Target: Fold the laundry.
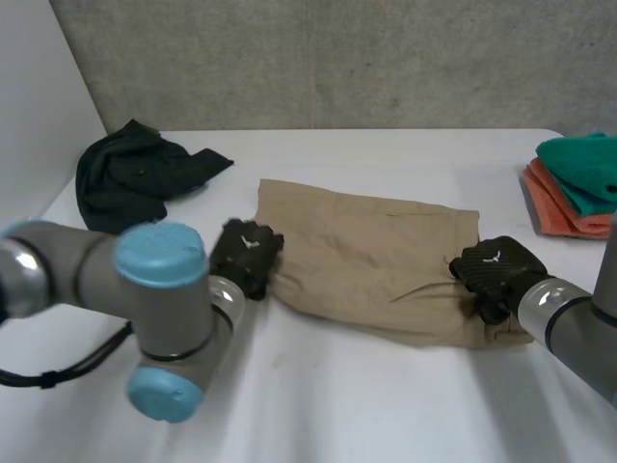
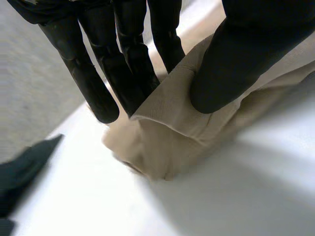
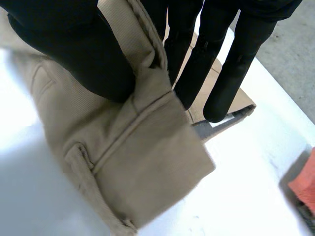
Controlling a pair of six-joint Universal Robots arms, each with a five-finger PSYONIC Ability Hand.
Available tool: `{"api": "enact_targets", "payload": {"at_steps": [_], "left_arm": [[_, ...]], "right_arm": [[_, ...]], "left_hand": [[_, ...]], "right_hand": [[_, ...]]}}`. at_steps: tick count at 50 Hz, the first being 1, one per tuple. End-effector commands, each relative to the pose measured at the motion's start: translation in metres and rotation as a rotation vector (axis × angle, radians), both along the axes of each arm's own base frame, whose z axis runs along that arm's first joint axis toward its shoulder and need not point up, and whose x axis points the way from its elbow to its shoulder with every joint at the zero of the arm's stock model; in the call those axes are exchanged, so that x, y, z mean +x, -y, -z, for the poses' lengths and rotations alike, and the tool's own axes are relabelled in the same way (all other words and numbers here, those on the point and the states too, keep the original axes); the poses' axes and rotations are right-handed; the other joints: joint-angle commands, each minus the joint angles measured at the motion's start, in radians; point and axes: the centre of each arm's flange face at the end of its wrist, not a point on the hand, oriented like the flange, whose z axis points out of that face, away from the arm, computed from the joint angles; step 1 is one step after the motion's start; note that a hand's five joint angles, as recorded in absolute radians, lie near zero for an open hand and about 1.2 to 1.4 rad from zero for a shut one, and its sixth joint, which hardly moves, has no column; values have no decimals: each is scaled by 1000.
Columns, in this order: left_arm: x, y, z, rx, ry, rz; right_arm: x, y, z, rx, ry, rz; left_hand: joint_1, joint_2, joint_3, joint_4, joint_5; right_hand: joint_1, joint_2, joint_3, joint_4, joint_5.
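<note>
No readable words or numbers; a small white emblem marks the backs of the left hand and right hand.

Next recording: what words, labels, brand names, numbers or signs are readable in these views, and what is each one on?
No readable text in any view.
left hand: a small white mark on its back, too small to read.
right hand: a similar white mark, too small to read.
beige trousers, black garment, green folded cloth, orange folded cloth: no label or print visible.
</note>
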Motion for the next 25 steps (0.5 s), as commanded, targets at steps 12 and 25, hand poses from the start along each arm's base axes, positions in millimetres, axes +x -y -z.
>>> {"api": "enact_targets", "payload": {"at_steps": [12,25], "left_arm": [[85,-143,-91,364,247,102],[77,-167,-103,301,183,234]], "right_arm": [[-24,-87,-45,102,-387,-259],[-29,-110,-38,170,-464,-341]], "left_hand": [[280,205,212,199,246],[280,205,212,199,246]], "right_hand": [[299,223,215,200,202],[299,223,215,200,202]]}}
